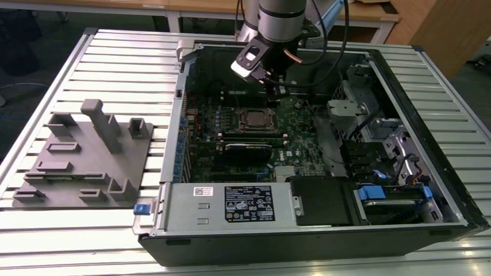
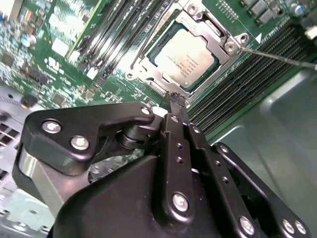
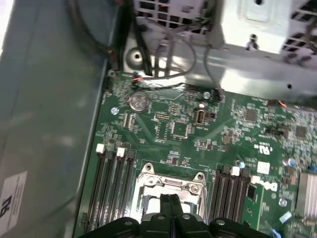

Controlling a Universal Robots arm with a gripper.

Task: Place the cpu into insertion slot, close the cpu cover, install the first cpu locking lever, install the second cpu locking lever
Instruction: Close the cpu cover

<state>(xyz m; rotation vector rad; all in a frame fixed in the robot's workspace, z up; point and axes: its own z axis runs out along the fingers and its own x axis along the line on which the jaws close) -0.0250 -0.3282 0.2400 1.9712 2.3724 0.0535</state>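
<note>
A robotics lab or assembly workshop, probably: a slatted aluminium bench (image 1: 100,63) carries an opened computer tower (image 1: 307,248) beneath the gripper (image 1: 268,79), a grey moulded fixture plate (image 1: 77,172) well off to one side of it, and wooden desks (image 1: 368,14) stand beyond it.

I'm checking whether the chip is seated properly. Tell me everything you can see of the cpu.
The cpu is a small, flat, square chip with a dull silver-grey metal top that carries faint print. It lies level in its socket on the green board, and its top shows through the window of the silvery cpu cover, which appears to lie down around its edges. The gripper, fingers shut, hangs just off one corner of the socket and seems clear of the chip.
</note>
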